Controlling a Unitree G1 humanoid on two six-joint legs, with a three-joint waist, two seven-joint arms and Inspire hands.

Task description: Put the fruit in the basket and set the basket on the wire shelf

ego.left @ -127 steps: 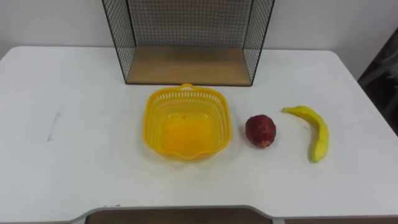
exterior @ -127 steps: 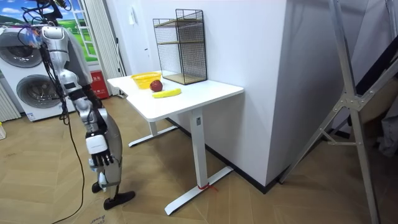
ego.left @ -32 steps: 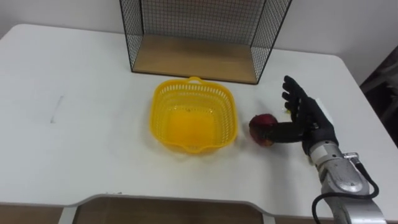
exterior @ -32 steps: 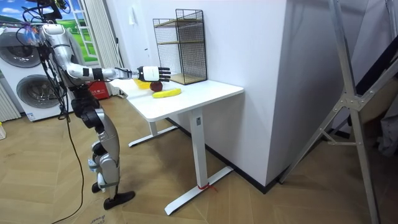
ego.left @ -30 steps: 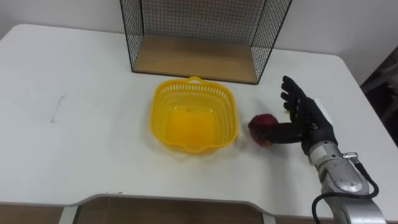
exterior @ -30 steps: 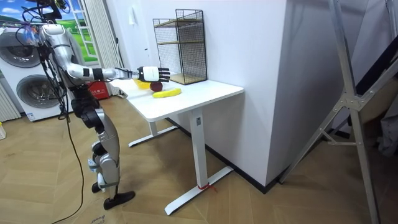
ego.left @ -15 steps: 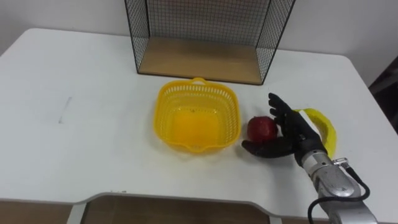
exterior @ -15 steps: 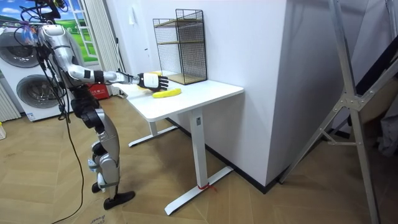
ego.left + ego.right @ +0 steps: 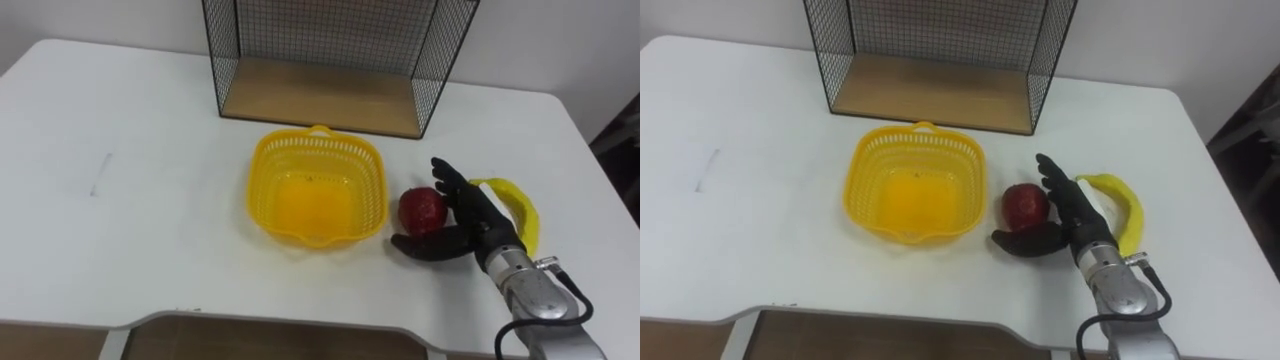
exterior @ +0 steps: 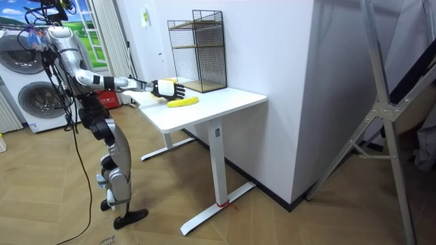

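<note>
A red apple (image 9: 420,207) lies on the white table (image 9: 130,230), just right of the empty yellow basket (image 9: 262,165). My right hand (image 9: 478,222) is open and cups the apple from its right side. Its straight fingers (image 9: 447,178) reach along the apple's far right, and its thumb (image 9: 420,245) lies in front of the fruit. Whether the hand touches the apple I cannot tell. A banana (image 9: 520,205) lies behind the hand, partly hidden by it. The wire shelf (image 9: 320,95) with a wooden floor stands behind the basket. In the room view my right hand (image 10: 165,88) reaches over the table.
The wire shelf (image 10: 199,51) is a two-level rack at the table's back edge by the wall. I stand at the table's side towards the room view's left. A faint pencil mark (image 9: 97,175) is on the table's left part.
My right arm has come up from my side to the table and the hand has dropped beside the apple, thumb now in front of it. In the last half second it has hardly moved.
</note>
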